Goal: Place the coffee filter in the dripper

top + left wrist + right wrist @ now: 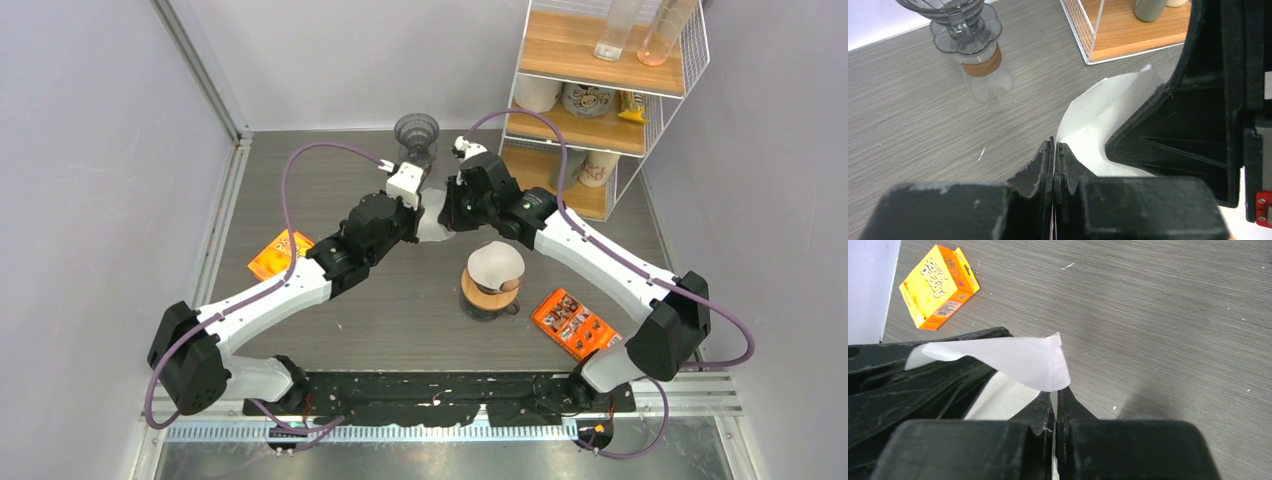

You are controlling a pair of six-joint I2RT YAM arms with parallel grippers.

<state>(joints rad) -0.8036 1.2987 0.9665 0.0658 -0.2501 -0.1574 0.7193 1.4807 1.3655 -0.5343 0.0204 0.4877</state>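
Observation:
A white paper coffee filter (432, 226) hangs above the middle of the table, held between both arms. My left gripper (421, 222) is shut on one edge of it; in the left wrist view the filter (1098, 117) fans out past the closed left gripper (1054, 146). My right gripper (447, 215) is shut on the opposite edge, and in its wrist view the filter (1018, 359) curls over the closed right gripper (1057, 393). The grey ribbed dripper (417, 133) sits on a glass carafe at the back of the table, beyond both grippers; the dripper (964, 22) stands upright in the left wrist view.
A wire rack with wooden shelves (600, 100) stands at the back right, and its corner (1088, 35) is close to the carafe. More white filters rest on a round brown holder (492, 280) near the right arm. An orange box (281, 254) lies left, an orange packet (575, 323) right.

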